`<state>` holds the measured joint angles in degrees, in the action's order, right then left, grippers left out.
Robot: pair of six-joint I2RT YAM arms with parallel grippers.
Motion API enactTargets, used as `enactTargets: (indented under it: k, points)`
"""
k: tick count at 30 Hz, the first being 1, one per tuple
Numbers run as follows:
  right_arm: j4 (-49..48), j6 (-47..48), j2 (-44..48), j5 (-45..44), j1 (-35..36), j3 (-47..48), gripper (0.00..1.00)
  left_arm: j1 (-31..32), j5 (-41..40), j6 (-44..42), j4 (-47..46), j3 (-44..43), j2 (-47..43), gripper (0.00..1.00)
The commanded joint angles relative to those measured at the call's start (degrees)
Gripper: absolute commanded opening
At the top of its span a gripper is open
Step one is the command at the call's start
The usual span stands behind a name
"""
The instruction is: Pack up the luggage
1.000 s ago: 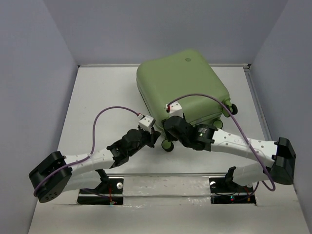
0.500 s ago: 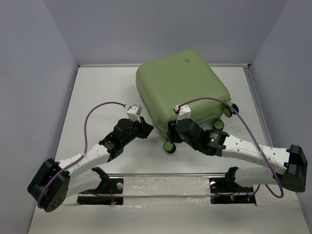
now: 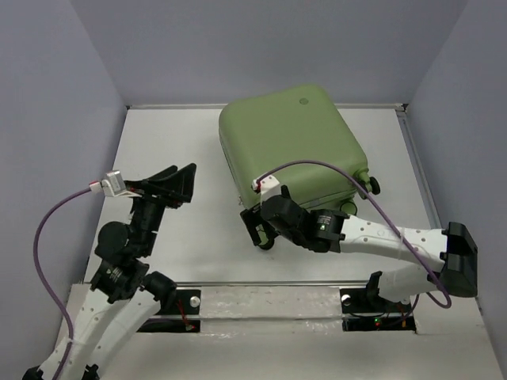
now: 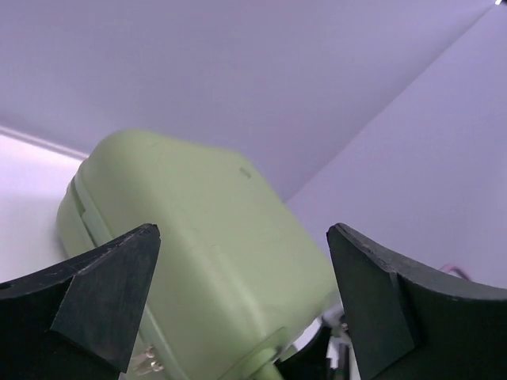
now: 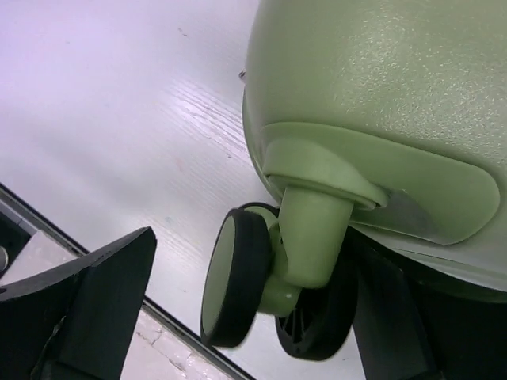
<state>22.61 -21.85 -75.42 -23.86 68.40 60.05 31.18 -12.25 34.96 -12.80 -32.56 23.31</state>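
The luggage (image 3: pixel 289 146) is a closed olive-green hard-shell suitcase lying flat at the back middle of the table. My left gripper (image 3: pixel 181 178) hangs raised to the luggage's left, well apart from it, open and empty. In the left wrist view the luggage (image 4: pixel 198 261) shows beyond the open left gripper (image 4: pixel 242 297). My right gripper (image 3: pixel 257 231) is at the luggage's near-left corner. In the right wrist view the right gripper (image 5: pixel 253 317) is open, its fingers either side of a caster wheel (image 5: pixel 238 277) under the luggage (image 5: pixel 380 87) without touching it.
The white table (image 3: pixel 158 142) is walled by grey-blue panels at the back and both sides. A metal rail (image 3: pixel 269 283) runs along the near edge by the arm bases. More luggage wheels (image 3: pixel 372 186) stick out on the right side.
My left gripper has pulled back from the luggage's near-left corner, risen to the left and opened. The right gripper has slid left to the corner wheel and opened wider. The luggage has shifted slightly left.
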Motion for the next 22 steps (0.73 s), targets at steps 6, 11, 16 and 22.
enactTargets:
  k: [6, 11, 16, 22]
  points:
    - [-4.1, 3.5, 17.6, 0.4, 4.3, 2.9, 1.00, 0.4, -1.8, -4.1, 25.9, -13.7, -6.8, 0.99]
    - [-4.3, 4.2, 36.5, 0.4, 4.3, -5.5, 1.00, 0.4, -2.5, -4.9, 30.1, -14.5, -11.2, 0.99]
    - [-7.0, 1.1, 54.9, -6.2, 4.3, -17.3, 1.00, 0.4, -3.0, -5.8, 28.4, -12.6, -14.7, 0.99]
    - [-14.7, -1.6, 59.6, -14.9, 4.3, -28.6, 1.00, 0.4, 1.3, -3.4, 24.2, -7.7, -10.6, 0.99]
